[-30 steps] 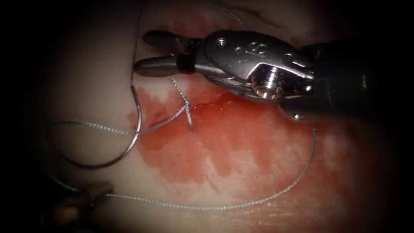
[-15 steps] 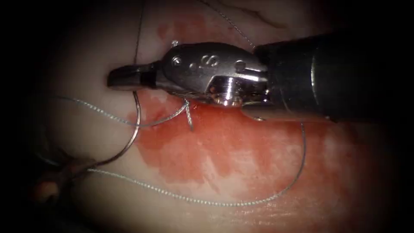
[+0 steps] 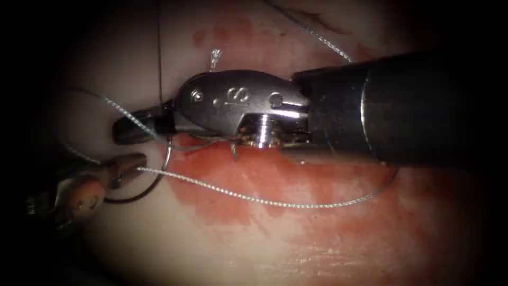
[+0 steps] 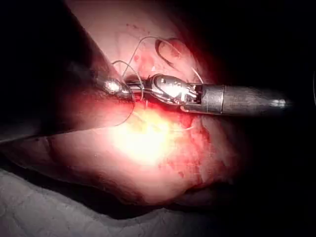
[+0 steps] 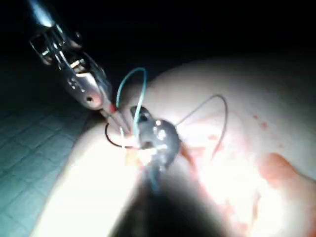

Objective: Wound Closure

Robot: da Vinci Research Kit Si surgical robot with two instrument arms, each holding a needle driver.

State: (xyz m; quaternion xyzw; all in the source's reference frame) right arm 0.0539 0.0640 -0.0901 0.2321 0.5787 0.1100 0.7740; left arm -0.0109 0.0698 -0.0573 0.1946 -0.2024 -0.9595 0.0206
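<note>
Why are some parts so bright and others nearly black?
Endoscope view: light pools centrally, the rim goes black; the right tool, jaws shut, glints; the needle lies on the tissue, not in it; the left tool, jaws shut on the thread, sits in shadow. Left wrist view: glare floods the tissue. Right wrist view: the same.

Right end effector (image 3: 132,130) closed, level; left end effector (image 3: 124,168) closed below.
</note>
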